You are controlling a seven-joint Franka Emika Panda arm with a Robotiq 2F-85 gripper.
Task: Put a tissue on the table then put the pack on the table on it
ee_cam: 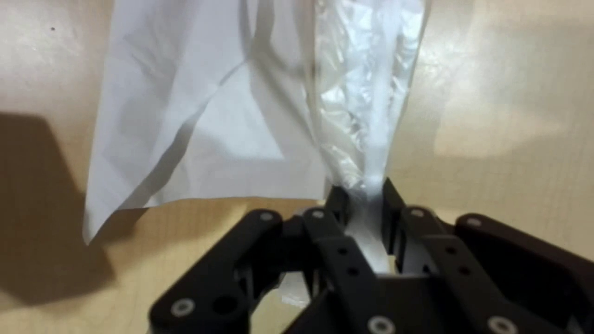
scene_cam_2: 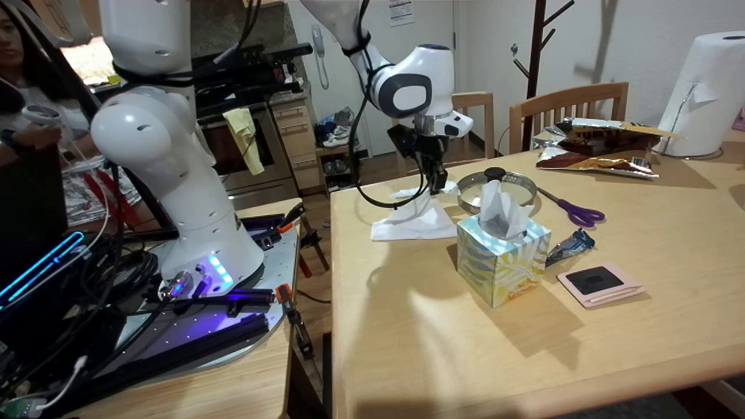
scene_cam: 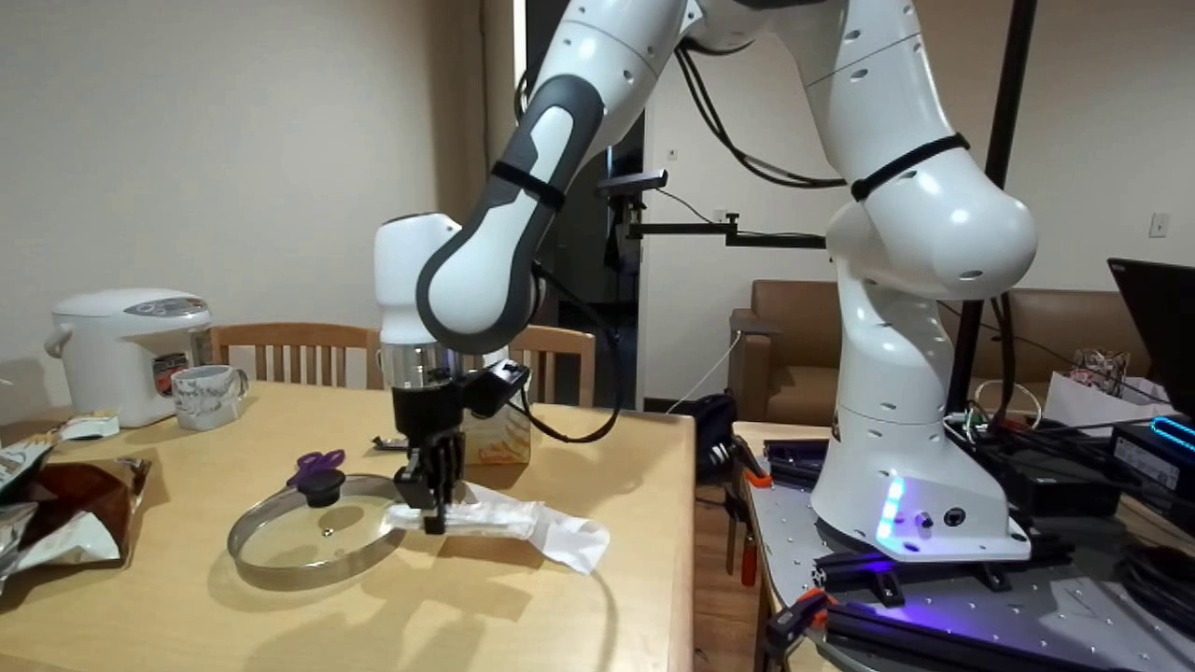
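Fingers (ee_cam: 392,214): pinching pack (ee_cam: 366,106) by one end
Tissue (scene_cam_2: 418,225): on desk (scene_cam_2: 442,343), near edge facing robot (scene_cam_2: 189,180)
Pack: likely placing step; next, shift over tissue, release

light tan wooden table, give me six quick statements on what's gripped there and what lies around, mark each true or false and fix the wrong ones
1. The black fingers are shut on the small flat white packet. True.
2. The thin crumpled white paper tissue lies on a wooden chair. False: the tissue lies on the light tan wooden table.
3. The round knob on the metal-rimmed glass lid is purple. False: the knob is black.
4. A thin white sheet pokes out of the yellow-green patterned tissue box. True.
5. The tall white paper roll lies on its side. False: the paper roll stands upright.
6. The flat pink card holder carries a black panel. True.
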